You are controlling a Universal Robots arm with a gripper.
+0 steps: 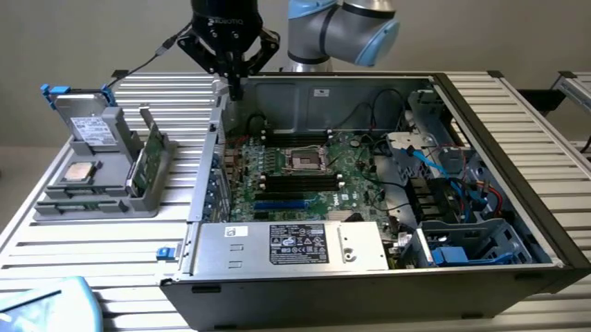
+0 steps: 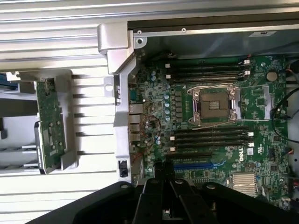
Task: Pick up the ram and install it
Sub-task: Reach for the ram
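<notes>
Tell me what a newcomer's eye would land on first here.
The open computer case dominates, its green motherboard exposed with a processor socket at its middle. The black gripper hangs shut above the case's far corner at the exterior view's left. Farther left in that view stands a grey parts holder.

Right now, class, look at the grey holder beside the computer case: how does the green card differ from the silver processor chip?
The green card is long and thin; the silver processor chip is small and square. The green card stands on its edge; the silver processor chip lies flat. Both sit in the grey holder, outside the computer case.
</notes>
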